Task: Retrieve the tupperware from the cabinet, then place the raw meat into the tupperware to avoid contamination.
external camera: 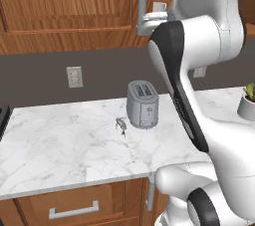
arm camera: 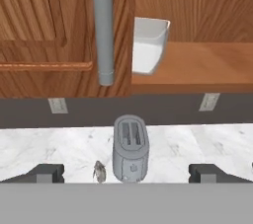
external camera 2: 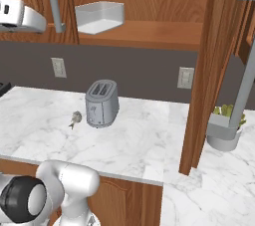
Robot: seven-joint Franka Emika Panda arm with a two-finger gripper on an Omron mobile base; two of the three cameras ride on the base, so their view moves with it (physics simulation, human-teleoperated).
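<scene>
Translucent whitish plastic marks the tupperware [arm camera: 148, 44], a small square tub with rounded corners and a rim, sitting on the bare shelf of the cabinet [arm camera: 197, 65], whose door already stands swung out. It lies ahead of the jaws and above their line, slightly to the right of their centre, with the grey bar handle [arm camera: 103, 25] of the neighbouring closed door just to its left. The tub looks light and fairly stiff but smooth-walled and likely slippery, so a pinch over one upright wall at the rim, or across two opposite walls if the spread allows, seems the safest hold; squeezing hard could flex it. The raw meat [arm camera: 99, 171], a tiny greyish-tan lump, lies on the marble table [arm camera: 59, 146] low and a little left of the jaws' centre, just beside the silver toaster [arm camera: 130, 148]; it probably handles soft and slick. The gripper [arm camera: 126, 172] has its jaws fully apart and empty, well short of the shelf. The arm is raised high, the hand held roughly level at cabinet height and facing the open shelf.
</scene>
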